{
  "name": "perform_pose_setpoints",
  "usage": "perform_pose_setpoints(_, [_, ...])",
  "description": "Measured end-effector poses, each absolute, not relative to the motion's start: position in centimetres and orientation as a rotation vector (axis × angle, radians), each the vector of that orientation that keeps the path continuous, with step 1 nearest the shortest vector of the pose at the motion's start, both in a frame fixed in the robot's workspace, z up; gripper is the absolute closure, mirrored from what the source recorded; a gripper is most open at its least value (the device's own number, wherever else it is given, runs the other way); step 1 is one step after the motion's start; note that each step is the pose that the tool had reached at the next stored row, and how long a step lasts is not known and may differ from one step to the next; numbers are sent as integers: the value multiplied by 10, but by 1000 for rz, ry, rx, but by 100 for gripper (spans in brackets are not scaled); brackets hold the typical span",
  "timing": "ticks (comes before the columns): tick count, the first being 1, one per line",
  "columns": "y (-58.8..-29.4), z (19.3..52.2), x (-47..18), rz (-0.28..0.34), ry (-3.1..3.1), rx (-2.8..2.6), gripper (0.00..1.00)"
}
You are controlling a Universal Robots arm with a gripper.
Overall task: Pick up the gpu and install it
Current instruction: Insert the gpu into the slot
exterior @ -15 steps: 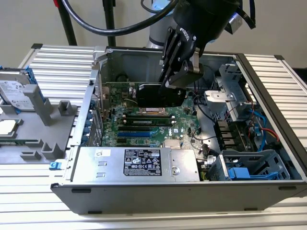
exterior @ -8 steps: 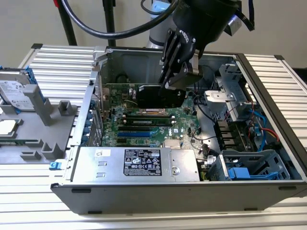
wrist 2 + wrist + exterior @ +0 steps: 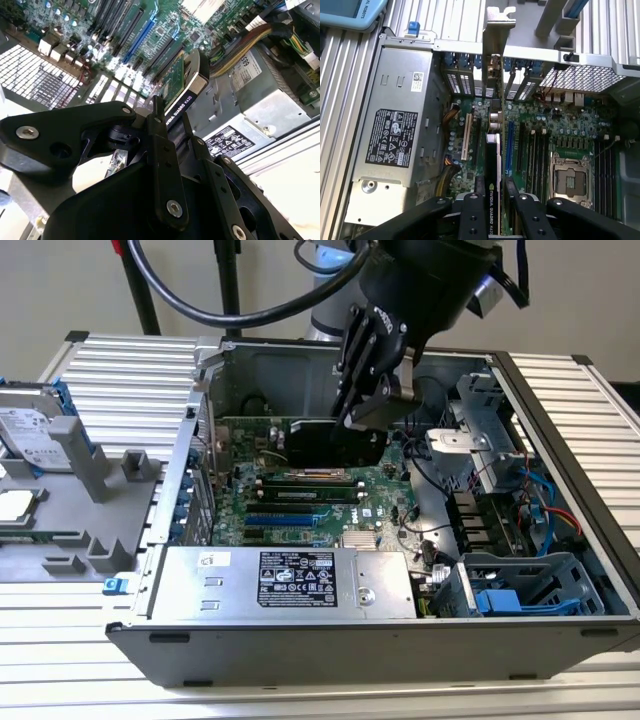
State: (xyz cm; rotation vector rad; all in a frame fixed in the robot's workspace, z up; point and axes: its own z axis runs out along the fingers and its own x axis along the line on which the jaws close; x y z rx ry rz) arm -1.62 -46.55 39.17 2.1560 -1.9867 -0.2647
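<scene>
My gripper [image 3: 368, 412] is shut on the gpu [image 3: 335, 443], a black-shrouded card held on edge inside the open computer case, high over the green motherboard [image 3: 300, 508]. In the first wrist view the gpu [image 3: 493, 160] runs edge-on between the two black fingers [image 3: 480, 200]. It lies between a white slot [image 3: 468, 136] and a blue slot [image 3: 510, 146], and its silver end bracket [image 3: 496, 35] is still above the case's rear edge. The second wrist view shows the gpu [image 3: 189, 82] from the other side, above the dark expansion slots. The card touches no slot.
The silver power supply [image 3: 290, 582] lines the case's near wall. Cables and a drive cage [image 3: 530, 590] fill the exterior view's right. The CPU socket [image 3: 569, 180] and memory slots lie beside the card. A grey fixture [image 3: 90, 490] with a hard drive [image 3: 30, 425] stands outside, on the exterior view's left.
</scene>
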Motion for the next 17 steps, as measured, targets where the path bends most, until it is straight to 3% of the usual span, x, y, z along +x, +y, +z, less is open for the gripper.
perform_pose_setpoints(17, [-463,386,-16,-267,-2022,2129,100])
